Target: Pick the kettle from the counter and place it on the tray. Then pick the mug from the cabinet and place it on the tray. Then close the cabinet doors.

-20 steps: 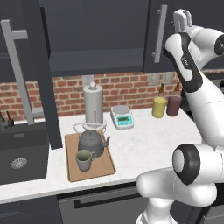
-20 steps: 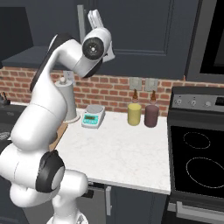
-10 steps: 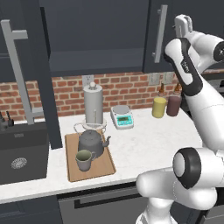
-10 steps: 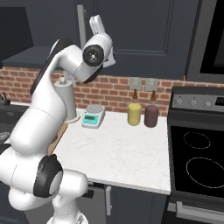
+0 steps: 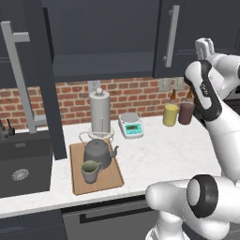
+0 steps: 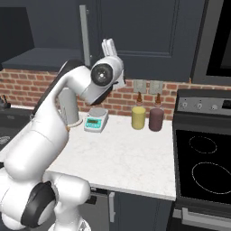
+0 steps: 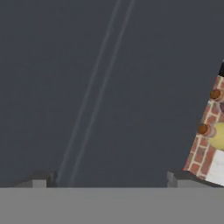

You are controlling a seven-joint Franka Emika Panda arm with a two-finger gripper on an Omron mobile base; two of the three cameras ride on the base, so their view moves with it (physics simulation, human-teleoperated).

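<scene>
A white robot arm reaches up in front of dark navy upper cabinets over a white marble bench [image 5: 159, 154]. In the left base view, a wooden tray [image 5: 112, 178] lies near the bench's front left edge, carrying the dark grey kettle [image 5: 97, 152] at its back and the beige mug [image 5: 90, 171] just in front of it, close together. That view also shows the left cabinet door [image 5: 26, 75] swung wide open with its silver bar handle, while the right cabinet door [image 5: 197, 33] sits flush. The claw [image 5: 205, 45] is raised beside that right door, with its white fingers spread open and holding nothing. The right base view shows the claw [image 6: 109, 46] from the other side, near the door's handle [image 6: 84, 36], and a stovetop [image 6: 205, 167] at the bench's right end. The hand view looks flat onto the dark door panel, the two finger tips [image 7: 177, 178] set wide apart. At the bench's back edge stand a tall silver cylinder [image 5: 100, 112], a small scale [image 5: 130, 124], and yellow [image 5: 170, 114] and maroon canisters [image 5: 186, 113].
</scene>
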